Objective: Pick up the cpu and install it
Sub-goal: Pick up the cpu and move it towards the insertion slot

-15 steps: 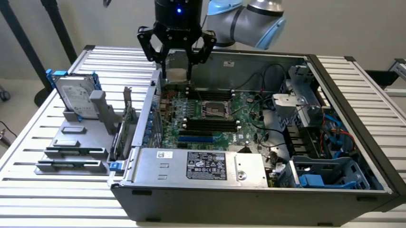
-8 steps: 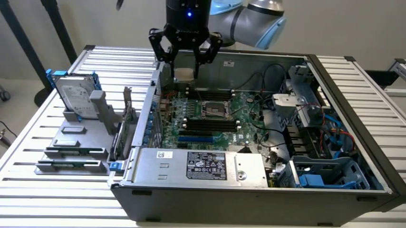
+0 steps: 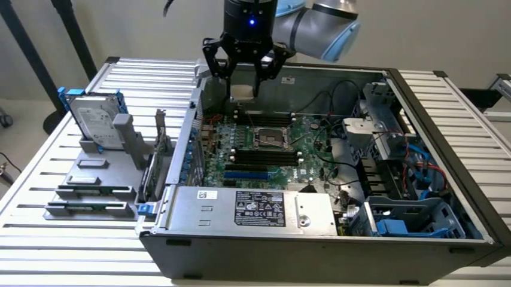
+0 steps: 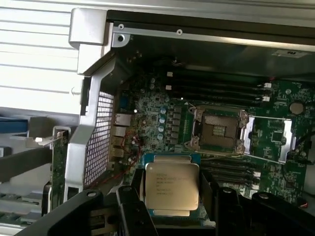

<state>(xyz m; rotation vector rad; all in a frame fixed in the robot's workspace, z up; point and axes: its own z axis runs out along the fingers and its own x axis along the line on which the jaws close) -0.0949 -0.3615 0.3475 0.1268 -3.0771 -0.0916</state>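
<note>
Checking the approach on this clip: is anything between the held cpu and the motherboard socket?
Nothing visible stands in the way. The gripper holds the cpu above the motherboard, and the socket lies uncovered, with only open air between them.

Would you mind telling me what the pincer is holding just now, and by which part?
The pincer holds the cpu by two opposite side edges, above the motherboard.
</note>
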